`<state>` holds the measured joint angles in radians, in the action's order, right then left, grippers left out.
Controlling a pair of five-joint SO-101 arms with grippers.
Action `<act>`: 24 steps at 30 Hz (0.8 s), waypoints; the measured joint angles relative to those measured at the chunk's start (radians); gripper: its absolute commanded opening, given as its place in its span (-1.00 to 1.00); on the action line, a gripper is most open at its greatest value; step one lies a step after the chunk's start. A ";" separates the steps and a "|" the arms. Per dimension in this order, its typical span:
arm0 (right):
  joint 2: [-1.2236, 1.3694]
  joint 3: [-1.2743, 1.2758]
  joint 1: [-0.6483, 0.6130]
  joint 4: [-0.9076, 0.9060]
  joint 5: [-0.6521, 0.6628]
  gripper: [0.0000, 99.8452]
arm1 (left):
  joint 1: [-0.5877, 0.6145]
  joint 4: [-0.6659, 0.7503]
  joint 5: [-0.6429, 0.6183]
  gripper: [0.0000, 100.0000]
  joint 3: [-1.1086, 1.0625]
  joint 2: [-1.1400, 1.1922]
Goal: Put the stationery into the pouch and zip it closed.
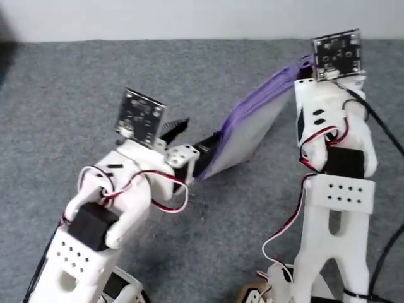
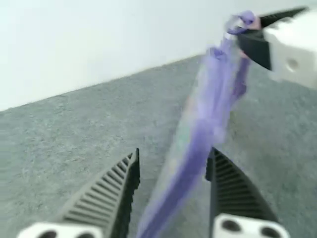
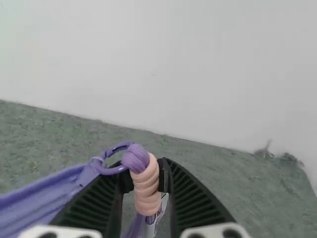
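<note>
- Overhead, the pouch (image 1: pixel 252 129) is stretched on a slant between the two arms. It is a flat translucent sleeve with a purple edge, and it is off the grey carpeted table (image 1: pixel 76 95) for all of its length.
- Its high end is up by the table's far edge, toward the far right corner. Its low end slopes down toward the middle of the table.
- At the high end, the right gripper (image 3: pixel 146 166) is pinched together on the zip pull (image 3: pixel 147 191). This is a peach coiled cord with a purple knot above it, hung on the slider's ring, and one black jaw lies against each side of the coil.
- From that pinch the purple zip edge runs away toward the other arm.
- The left gripper (image 1: pixel 192 144) is at the pouch's low end, and the purple edge passes straight through it toward the right arm.
- The left gripper is not clamping the pouch, only set loosely about it; the pouch is smeared there.
- The low corner of the pouch hangs just beyond the left gripper, well above the carpet.
- A white wall (image 3: pixel 173 59) rises behind the table's far edge.
</note>
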<state>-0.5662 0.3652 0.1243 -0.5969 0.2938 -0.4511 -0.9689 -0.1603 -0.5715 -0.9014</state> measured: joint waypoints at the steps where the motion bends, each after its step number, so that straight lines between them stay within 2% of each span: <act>1: -0.009 0.000 0.009 0.000 -0.009 -0.99 | 0.015 -0.012 -0.005 -0.56 0.018 0.000; 10: -0.086 0.000 0.143 0.000 -0.038 -0.99 | 0.155 -0.141 -0.008 -0.56 0.152 0.000; 14: -0.098 0.000 0.153 0.000 -0.038 -0.99 | 0.236 -0.201 -0.008 -0.56 0.186 0.000; 18: -0.098 0.000 0.071 -0.003 -0.038 -0.99 | 0.318 -0.245 -0.008 -0.56 0.199 -0.018; 24: -0.075 0.055 -0.157 -0.011 0.012 -0.99 | 0.416 -0.336 -0.008 -0.56 0.201 -0.132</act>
<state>-0.6414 0.4204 -0.0322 -0.6076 0.3061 -0.0353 -1.3050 -0.1680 -0.3705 -1.0334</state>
